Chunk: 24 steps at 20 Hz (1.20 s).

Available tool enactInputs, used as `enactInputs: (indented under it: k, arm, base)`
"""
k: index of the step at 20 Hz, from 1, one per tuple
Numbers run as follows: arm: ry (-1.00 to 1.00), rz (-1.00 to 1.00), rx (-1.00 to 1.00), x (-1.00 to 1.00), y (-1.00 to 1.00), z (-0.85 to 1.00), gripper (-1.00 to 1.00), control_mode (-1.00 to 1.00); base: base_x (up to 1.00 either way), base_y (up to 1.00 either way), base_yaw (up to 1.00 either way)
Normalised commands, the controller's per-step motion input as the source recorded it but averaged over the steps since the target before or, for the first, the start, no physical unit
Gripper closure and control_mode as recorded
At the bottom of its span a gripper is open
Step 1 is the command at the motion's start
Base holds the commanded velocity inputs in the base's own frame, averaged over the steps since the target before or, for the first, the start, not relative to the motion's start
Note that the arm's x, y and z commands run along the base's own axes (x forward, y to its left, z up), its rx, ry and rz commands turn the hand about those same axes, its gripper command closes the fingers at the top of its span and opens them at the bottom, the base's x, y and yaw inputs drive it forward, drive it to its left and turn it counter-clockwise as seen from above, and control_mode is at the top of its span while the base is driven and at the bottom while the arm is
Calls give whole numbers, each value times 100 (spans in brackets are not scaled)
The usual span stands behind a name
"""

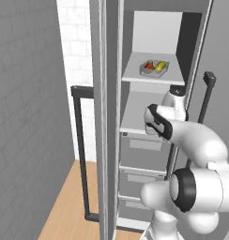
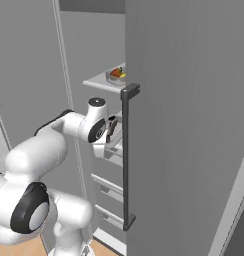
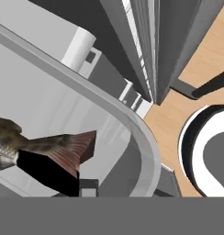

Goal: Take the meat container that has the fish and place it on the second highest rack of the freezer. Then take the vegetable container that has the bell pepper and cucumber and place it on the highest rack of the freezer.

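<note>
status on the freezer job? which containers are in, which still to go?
Looks done: the vegetable container sits on the highest rack. In hand: the hand view looks into the clear meat container with the fish in it, close up, with the gripper shut, apparently on its rim; the arm reaches in at the second highest rack. Left: set it down there and let go. Whether it already rests on the rack I cannot tell.
</note>
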Motion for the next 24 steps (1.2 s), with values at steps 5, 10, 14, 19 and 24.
enactInputs:
  k: [5, 10, 14, 19, 24]
  arm:
    - [1, -1, 0, 51, -4, -21, 100, -100]
    - [0, 0, 0, 43, -12, -19, 100, -100]
    - [0, 0, 0, 39, -11, -18, 100, -100]
    - [0, 0, 0, 45, -4, -23, 100, -100]
    - [0, 0, 0, 34, -5, -29, 100, -100]
  base:
    - [0, 0, 0]
    - [0, 0, 0]
    - [0, 0, 0]
    - [0, 0, 0]
    - [0, 0, 0]
